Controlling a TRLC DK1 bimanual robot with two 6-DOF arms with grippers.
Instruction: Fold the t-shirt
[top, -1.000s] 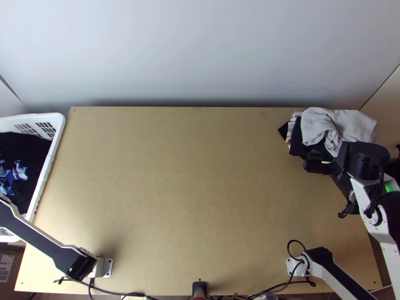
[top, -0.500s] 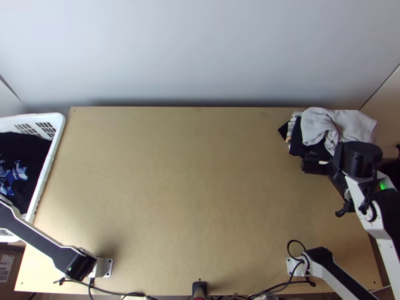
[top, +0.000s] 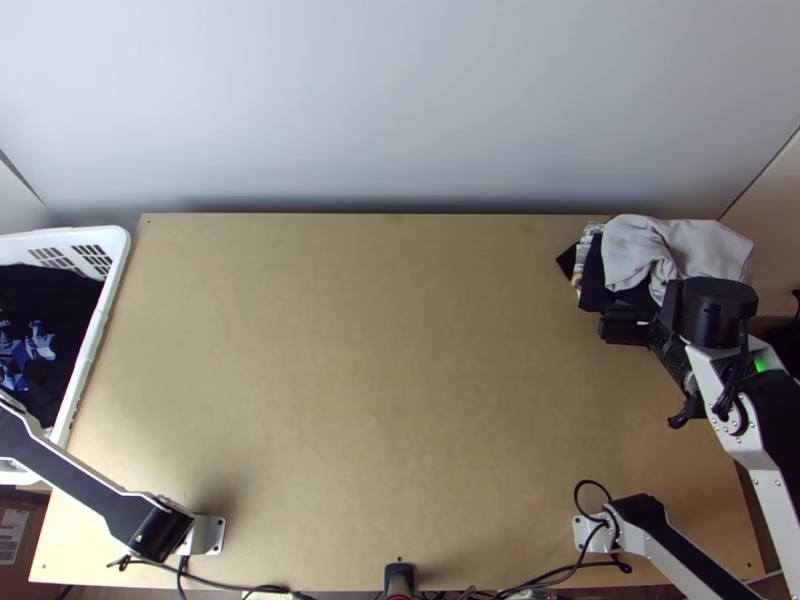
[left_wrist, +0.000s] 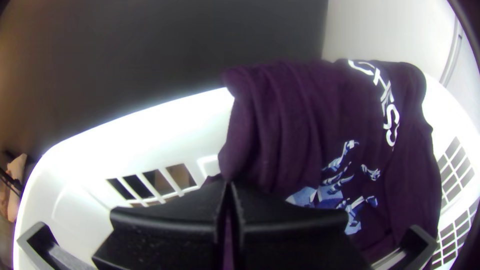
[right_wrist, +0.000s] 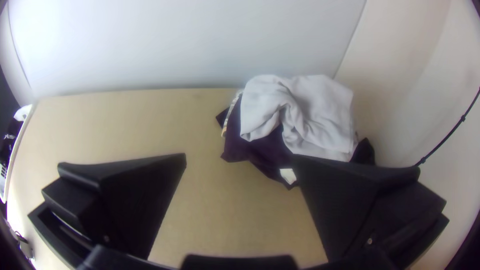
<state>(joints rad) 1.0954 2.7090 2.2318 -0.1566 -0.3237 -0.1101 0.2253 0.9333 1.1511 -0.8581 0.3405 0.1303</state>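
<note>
Left wrist view | we see the dark t-shirt (left_wrist: 300, 125) bunched in the white basket (left_wrist: 145, 125) | our left pincer (left_wrist: 228, 184) narrow, tips meeting | right pincer (top: 622, 326) wide, near the clothes pile (top: 685, 250)

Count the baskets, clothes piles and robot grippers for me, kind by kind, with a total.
Baskets: 1 (white basket)
Clothes piles: 1 (clothes pile, far right corner)
Grippers: 2 (left gripper, right gripper)
Total: 4
</note>
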